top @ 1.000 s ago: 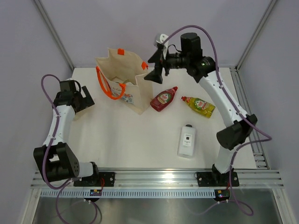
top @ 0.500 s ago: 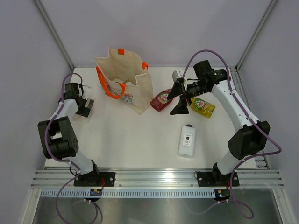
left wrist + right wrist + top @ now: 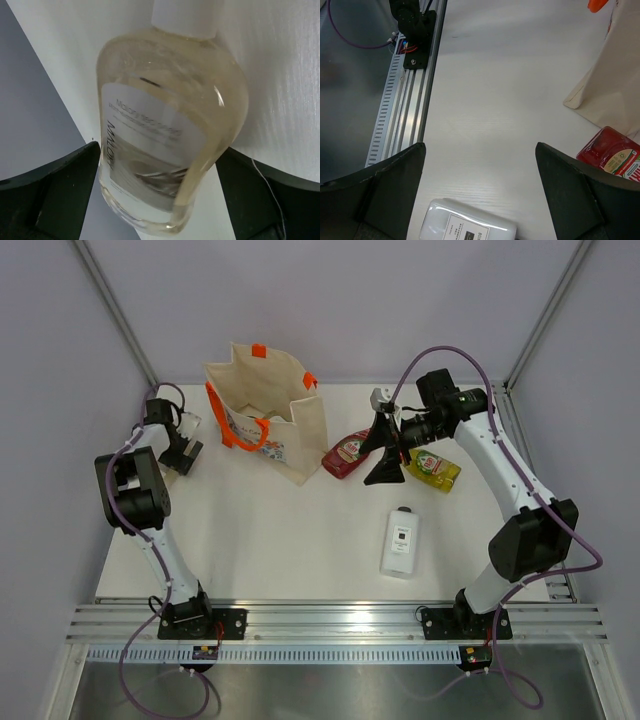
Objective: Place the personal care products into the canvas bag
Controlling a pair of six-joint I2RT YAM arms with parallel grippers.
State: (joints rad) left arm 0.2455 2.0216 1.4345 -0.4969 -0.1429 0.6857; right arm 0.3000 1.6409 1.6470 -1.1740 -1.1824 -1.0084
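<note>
Both pairs of fingers are standing wide apart and holding nothing. Between the fingers of the left gripper (image 3: 159, 147) the clear pale-yellow bottle (image 3: 167, 135) is lying on its side. Its white cap is pointing away from the fingers and its label is facing up, with a finger on either flank and no visible contact. I am judging it fairly heavy, since it looks nearly full of liquid. It seems stiff enough to take a squeeze, yet smooth and rounded, so it is likely to slip. The labelled belly, below the shoulder, is looking like a better hold than the narrow neck.

Under the right gripper (image 3: 480, 145) the flat white bottle (image 3: 467, 225) is lying between the fingers, back toward their roots. The red bottle (image 3: 612, 152) is sitting just outside the finger on that view's right, near a corner of the canvas bag (image 3: 265, 410). The yellow-labelled bottle (image 3: 435, 468) is lying just behind that gripper in the overhead view.

The table (image 3: 280, 540) is showing a plain white matte top, with pale walls (image 3: 60, 390) standing around it and an aluminium rail (image 3: 340, 620) running along its near edge. The clear bottle is lying right at the table's left border, leaving the outer finger little room.
</note>
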